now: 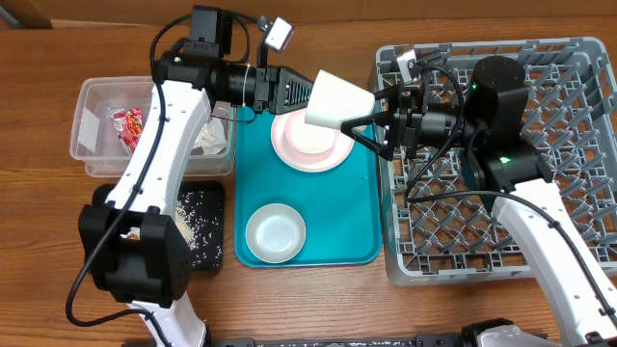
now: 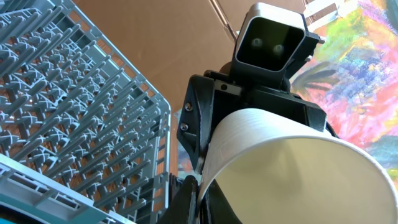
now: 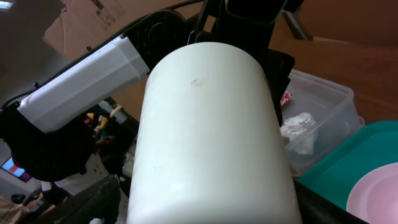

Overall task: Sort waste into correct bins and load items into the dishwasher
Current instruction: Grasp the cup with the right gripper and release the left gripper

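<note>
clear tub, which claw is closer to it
Left. The left claw holds the cup over the teal tray, just beside the clear tub; the right claw is beyond the cup, at the dish rack's edge, farther from the tub.

teal tray (image 1: pixel 357 222): flat, mid-table | wooden table (image 1: pixel 39 251): brown grain, under the tray | painting (image 2: pixel 367 81): bright, many colours, background of left wrist view

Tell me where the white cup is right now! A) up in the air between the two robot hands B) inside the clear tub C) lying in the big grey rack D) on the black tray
A: the white cup is up above the teal tray, with the left gripper at its rim and the right gripper around its base.
</note>
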Robot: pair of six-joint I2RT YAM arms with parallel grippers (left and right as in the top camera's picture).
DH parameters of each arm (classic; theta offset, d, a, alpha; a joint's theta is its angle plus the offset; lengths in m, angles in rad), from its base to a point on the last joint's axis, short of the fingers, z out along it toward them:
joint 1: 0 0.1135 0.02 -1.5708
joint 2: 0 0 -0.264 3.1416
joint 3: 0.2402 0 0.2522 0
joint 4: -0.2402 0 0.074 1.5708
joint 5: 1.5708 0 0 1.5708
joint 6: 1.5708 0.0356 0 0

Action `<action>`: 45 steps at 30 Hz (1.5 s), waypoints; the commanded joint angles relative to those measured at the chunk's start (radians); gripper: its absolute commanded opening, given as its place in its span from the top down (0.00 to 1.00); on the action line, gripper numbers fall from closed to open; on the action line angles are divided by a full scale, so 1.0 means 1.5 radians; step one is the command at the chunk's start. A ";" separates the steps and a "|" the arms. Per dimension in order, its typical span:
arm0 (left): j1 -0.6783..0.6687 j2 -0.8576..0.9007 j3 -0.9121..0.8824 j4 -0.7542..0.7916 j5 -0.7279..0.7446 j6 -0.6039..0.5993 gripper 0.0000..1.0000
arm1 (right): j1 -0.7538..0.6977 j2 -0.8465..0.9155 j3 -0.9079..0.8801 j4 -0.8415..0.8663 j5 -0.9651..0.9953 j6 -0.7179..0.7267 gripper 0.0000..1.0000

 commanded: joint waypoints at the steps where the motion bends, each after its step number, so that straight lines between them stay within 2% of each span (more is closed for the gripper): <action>1: -0.005 -0.008 0.012 0.001 0.012 -0.010 0.96 | 0.016 -0.004 0.018 0.007 -0.030 -0.027 0.23; 9: -0.005 -0.008 0.012 0.001 0.012 -0.010 0.96 | 0.016 -0.004 0.018 0.007 0.000 -0.033 0.30; 14: -0.005 -0.008 0.012 0.000 0.010 -0.010 0.94 | 0.016 -0.004 0.018 0.007 0.011 -0.033 0.39; 21: -0.001 -0.008 0.012 0.000 -0.024 -0.013 0.72 | 0.016 -0.004 0.018 0.004 0.011 -0.033 0.40; 27: 0.024 -0.008 0.012 0.000 -0.115 -0.030 0.61 | 0.015 -0.004 0.018 -0.026 0.036 -0.033 0.43; 34: 0.054 -0.008 0.012 -0.020 -0.212 -0.039 0.53 | 0.015 -0.004 0.018 -0.105 0.160 -0.033 0.43; 41: 0.058 -0.008 0.012 -0.023 -0.304 -0.069 0.49 | 0.015 -0.004 0.018 -0.223 0.420 -0.033 0.43; 45: 0.057 -0.008 0.012 -0.023 -0.323 -0.069 0.47 | 0.014 -0.006 0.030 -0.304 0.543 -0.010 0.45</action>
